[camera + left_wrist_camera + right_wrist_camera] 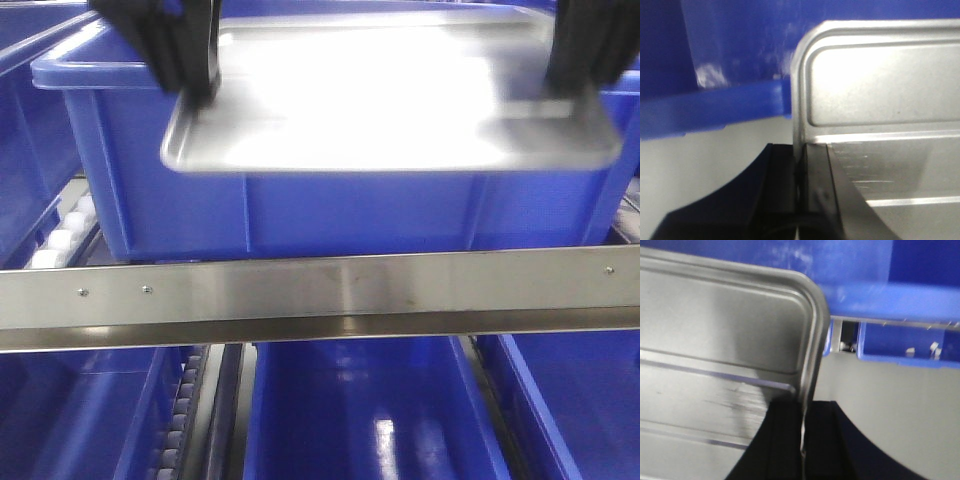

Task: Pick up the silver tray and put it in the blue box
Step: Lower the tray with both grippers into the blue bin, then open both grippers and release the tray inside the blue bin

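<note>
The silver tray (390, 100) is shiny steel with rounded corners and a raised rim. It hangs level above the blue box (330, 210), overlapping the box's front rim. My left gripper (195, 85) is shut on the tray's left rim, and my right gripper (580, 85) is shut on its right rim. In the left wrist view the black fingers (815, 175) pinch the thin rim of the tray (880, 90), with the blue box (715, 107) beyond. In the right wrist view the fingers (785, 435) clamp the tray (715, 330) at its edge; long ridges cross its floor.
A steel rail (320, 295) runs across in front of the blue box. More blue bins (360, 410) sit below the rail and at the left (30, 150). White rollers (60, 240) line the track at the left. Another blue bin (910, 340) shows in the right wrist view.
</note>
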`<state>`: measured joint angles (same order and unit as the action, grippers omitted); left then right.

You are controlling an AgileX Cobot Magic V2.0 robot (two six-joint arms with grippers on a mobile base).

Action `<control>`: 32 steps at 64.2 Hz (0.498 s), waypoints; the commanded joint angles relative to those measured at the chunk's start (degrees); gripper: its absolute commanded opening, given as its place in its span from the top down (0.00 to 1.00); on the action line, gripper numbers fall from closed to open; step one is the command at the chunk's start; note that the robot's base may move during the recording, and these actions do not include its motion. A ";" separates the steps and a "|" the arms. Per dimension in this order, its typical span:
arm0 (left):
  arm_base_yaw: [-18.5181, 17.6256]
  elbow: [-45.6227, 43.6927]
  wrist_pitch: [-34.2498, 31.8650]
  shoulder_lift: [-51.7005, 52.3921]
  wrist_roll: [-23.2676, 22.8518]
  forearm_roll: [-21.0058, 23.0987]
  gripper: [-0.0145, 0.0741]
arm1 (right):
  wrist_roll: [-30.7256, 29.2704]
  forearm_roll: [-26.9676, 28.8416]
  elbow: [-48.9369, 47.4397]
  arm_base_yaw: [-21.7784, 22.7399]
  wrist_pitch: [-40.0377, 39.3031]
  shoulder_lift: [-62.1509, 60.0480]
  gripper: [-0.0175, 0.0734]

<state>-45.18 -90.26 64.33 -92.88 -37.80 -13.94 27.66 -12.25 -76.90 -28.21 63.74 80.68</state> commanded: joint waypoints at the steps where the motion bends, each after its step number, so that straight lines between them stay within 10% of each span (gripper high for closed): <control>1: -0.37 -4.77 -1.47 3.83 1.57 -2.24 0.95 | -3.75 -2.09 -6.79 0.14 -1.19 -2.68 0.74; 32: 1.55 -17.33 -14.17 -0.06 1.57 -10.03 0.95 | -6.27 -9.64 -25.91 0.27 -4.76 3.98 0.74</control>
<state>-44.14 -104.69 57.29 -92.94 -37.31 -23.57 23.04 -20.57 -99.04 -27.89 65.39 83.79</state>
